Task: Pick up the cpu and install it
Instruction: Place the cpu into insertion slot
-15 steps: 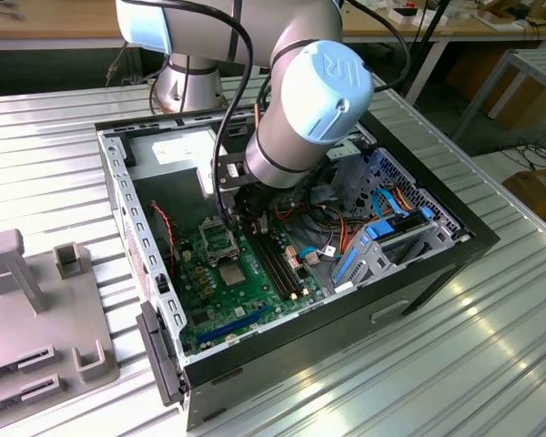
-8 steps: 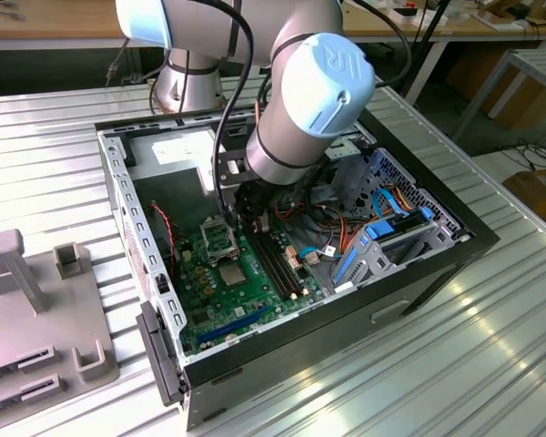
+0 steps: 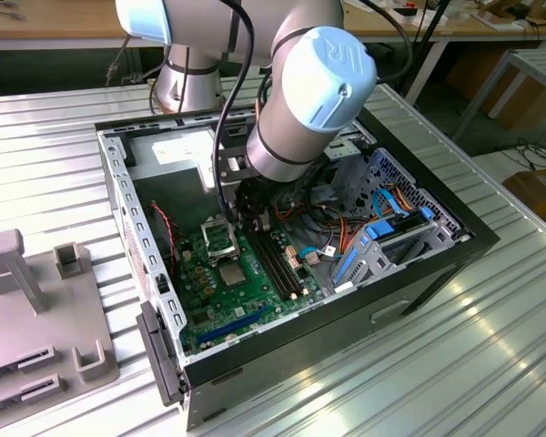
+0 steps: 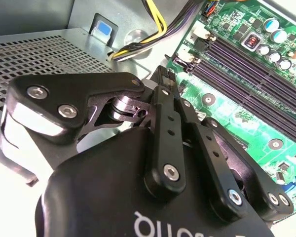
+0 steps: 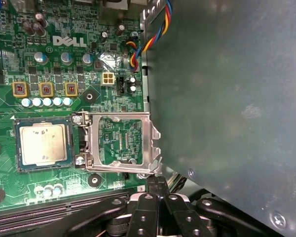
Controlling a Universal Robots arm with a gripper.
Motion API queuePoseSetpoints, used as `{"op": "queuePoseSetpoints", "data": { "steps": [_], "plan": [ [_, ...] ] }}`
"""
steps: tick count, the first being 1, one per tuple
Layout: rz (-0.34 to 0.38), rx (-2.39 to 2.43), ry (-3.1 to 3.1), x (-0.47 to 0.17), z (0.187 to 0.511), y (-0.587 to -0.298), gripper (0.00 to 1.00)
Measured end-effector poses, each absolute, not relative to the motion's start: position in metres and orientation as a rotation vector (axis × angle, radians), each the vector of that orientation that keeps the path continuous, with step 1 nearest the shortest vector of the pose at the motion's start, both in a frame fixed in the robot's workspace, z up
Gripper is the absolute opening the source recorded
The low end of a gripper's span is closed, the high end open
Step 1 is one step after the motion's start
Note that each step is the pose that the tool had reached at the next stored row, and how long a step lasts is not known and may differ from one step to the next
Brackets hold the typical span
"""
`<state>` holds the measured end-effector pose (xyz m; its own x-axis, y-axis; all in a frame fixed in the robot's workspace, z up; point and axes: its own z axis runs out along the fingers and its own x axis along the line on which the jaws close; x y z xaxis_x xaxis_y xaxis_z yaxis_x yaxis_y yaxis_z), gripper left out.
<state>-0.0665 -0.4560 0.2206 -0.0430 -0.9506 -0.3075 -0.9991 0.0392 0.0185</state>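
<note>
Cpu (image 3: 232, 270): in the exterior view a small pale square on the green motherboard (image 3: 214, 319) inside the open computer case (image 3: 300, 360), arm wrist (image 3: 296, 109) low over it. In the first wrist view, dull silver-grey top, flat in the black-framed socket (image 5: 18, 148), hinged metal load plate (image 5: 121, 140) flipped open beside it; gripper (image 5: 157, 181) near that plate, off the chip, fingertips pressed together, nothing between. In the second wrist view, those joined fingers (image 4: 160, 98), long black memory slots (image 4: 237, 54), yellow-black cables (image 4: 148, 34).
</note>
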Motion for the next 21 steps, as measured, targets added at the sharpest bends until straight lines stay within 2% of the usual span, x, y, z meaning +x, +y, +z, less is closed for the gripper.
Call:
{"op": "queuePoseSetpoints", "data": {
  "steps": [21],
  "plan": [
    [0.308,-2.030,2.118,-0.070,0.231,-0.456,0.11]
  ]
}}
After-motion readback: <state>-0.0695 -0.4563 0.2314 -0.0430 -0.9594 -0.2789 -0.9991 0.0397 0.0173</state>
